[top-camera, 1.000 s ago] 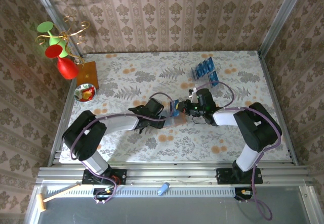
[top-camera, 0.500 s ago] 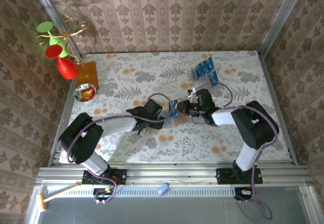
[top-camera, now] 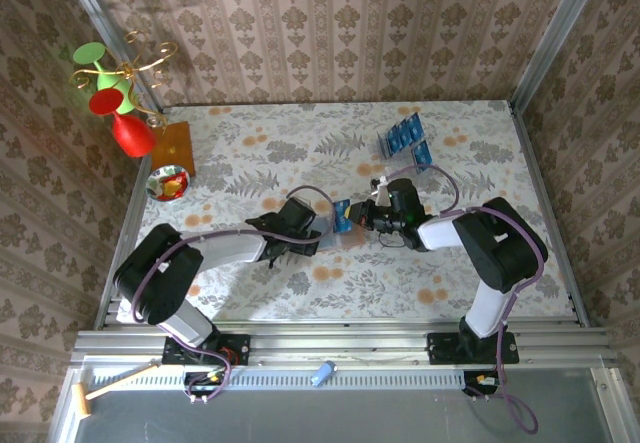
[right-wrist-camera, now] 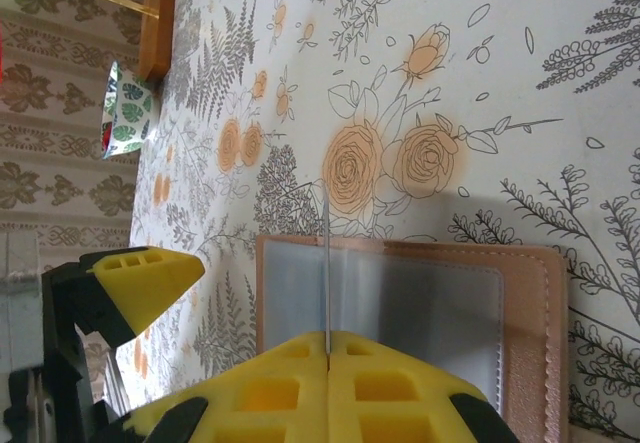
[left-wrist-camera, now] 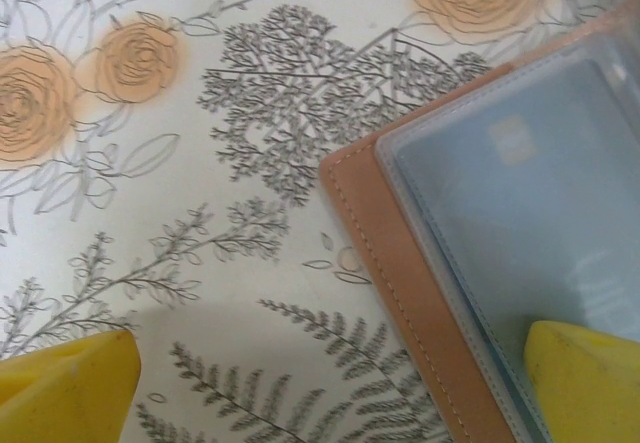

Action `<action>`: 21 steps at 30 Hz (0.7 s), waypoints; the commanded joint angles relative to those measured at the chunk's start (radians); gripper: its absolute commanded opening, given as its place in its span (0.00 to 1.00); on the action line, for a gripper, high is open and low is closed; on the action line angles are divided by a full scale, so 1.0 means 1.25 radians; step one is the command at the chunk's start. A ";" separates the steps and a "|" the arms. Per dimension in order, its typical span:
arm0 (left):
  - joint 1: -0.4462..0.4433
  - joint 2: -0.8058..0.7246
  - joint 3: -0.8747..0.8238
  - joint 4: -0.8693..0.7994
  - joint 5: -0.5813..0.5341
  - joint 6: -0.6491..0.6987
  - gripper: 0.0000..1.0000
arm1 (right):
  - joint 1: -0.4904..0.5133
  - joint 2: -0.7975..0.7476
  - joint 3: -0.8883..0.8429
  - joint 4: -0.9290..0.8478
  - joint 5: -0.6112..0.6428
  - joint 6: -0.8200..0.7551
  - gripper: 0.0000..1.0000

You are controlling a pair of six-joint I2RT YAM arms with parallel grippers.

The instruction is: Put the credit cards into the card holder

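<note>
Where both arms converge: over the card holder (top-camera: 352,231), lying flat on the floral table (top-camera: 240,153).
Card holder detail: salmon-brown, stitched border, clear window pocket facing up. The left wrist view shows 1 corner of it.
Right gripper (right-wrist-camera: 327,348): on the right side of the card holder, 2 yellow pads pressed together on 1 thin blue card.
Held card (right-wrist-camera: 327,263): seen edge-on from the right wrist, standing upright above the window pocket. Its far end reaches just past the card holder's far edge. Contact between card and pocket — cannot tell.
Held card, from above: a small blue patch directly over the card holder, between the 2 grippers.
Left gripper (left-wrist-camera: 325,393): on the left side of the card holder, fingers spread apart with nothing between them.
Left fingers (left-wrist-camera: 585,383): 1 tip sits over the window pocket at the card holder's near corner. The other tip is over bare tablecloth beside the card holder.
Remaining credit cards (top-camera: 400,135): bright blue, standing in a clear rack (top-camera: 418,155) — beyond the card holder and to its right, well apart from it.
Other items: red vase (top-camera: 130,135) and wooden board (top-camera: 172,145), far left of the card holder at the table's back corner.
</note>
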 commanded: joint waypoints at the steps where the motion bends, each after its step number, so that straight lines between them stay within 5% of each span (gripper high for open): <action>1: 0.025 0.003 -0.005 -0.020 -0.014 0.048 1.00 | 0.000 0.002 -0.013 0.041 -0.011 0.015 0.00; 21: 0.033 -0.027 -0.027 -0.025 0.015 0.036 1.00 | 0.032 0.078 0.051 0.116 -0.006 0.024 0.00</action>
